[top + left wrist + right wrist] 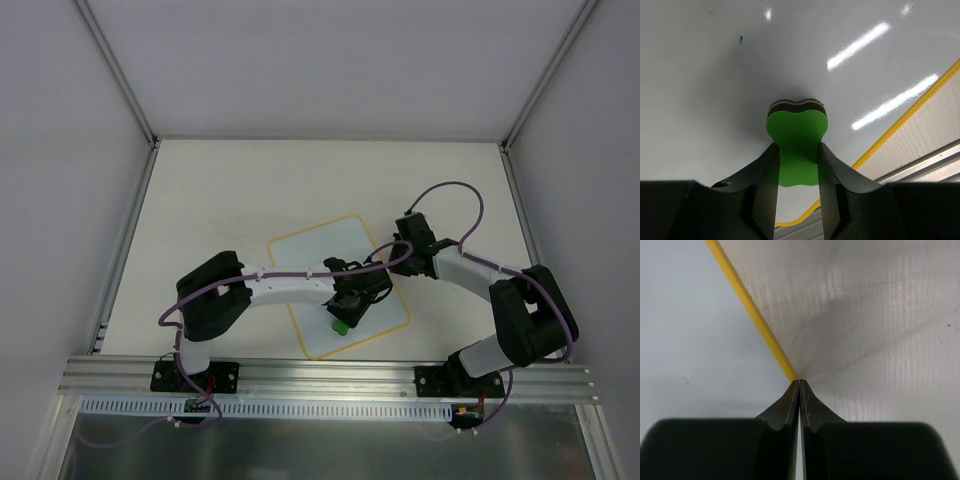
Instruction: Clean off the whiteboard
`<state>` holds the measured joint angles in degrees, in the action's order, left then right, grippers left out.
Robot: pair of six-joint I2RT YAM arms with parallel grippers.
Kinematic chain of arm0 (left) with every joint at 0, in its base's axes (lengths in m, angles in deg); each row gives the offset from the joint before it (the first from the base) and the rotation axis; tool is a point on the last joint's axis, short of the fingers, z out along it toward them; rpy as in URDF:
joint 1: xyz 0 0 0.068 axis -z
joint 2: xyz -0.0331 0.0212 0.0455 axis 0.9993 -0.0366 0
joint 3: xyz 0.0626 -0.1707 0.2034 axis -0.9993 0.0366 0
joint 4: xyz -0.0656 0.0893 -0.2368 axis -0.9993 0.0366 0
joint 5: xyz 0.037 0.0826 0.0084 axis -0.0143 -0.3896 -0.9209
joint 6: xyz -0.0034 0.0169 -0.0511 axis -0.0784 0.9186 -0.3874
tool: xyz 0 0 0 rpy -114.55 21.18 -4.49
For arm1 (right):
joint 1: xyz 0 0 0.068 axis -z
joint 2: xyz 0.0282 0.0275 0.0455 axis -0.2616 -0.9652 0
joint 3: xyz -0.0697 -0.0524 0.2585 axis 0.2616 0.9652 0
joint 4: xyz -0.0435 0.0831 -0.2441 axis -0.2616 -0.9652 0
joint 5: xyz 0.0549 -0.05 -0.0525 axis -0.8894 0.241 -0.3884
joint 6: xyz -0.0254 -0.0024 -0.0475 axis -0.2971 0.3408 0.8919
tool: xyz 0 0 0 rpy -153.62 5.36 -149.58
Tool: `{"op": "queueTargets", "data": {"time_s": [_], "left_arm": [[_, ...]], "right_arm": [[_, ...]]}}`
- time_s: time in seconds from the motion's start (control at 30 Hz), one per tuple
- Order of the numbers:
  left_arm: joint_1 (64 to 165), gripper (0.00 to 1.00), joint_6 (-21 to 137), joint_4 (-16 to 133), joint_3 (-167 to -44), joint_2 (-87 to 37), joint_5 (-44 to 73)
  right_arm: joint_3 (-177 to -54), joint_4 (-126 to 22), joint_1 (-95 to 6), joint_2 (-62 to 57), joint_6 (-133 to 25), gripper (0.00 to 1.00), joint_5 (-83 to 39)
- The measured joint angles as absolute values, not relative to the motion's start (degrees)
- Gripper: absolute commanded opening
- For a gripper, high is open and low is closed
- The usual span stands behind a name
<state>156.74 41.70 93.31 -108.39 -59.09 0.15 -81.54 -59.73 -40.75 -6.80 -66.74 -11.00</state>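
Note:
The whiteboard (312, 252), pale with a thin yellow rim, lies tilted in the middle of the table. My left gripper (343, 318) is shut on the green eraser (341, 326) and presses it on the board's near part. In the left wrist view the eraser (796, 145) sits between my fingers, its felt face on the board (715, 100); a small blue mark (740, 39) shows farther up. My right gripper (392, 252) is shut and empty, its tips resting on the board's right rim. In the right wrist view the tips (799, 385) meet the yellow rim (752, 315).
An aluminium rail (330, 377) runs along the near table edge, just beyond the board's near corner (795, 220). White walls with metal posts (120, 75) enclose the table on three sides. A purple cable (455, 190) loops above the right arm.

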Motion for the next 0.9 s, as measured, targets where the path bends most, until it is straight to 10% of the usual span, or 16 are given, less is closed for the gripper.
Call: {"op": "queueTargets", "data": {"time_s": [0.9], "left_arm": [[137.5,0.0,52.6,97.1,-124.6,-69.9,-4.0]], "right_arm": [[-80.4,-58.5,-40.5,-6.1,-67.7,0.04,-10.9]]}}
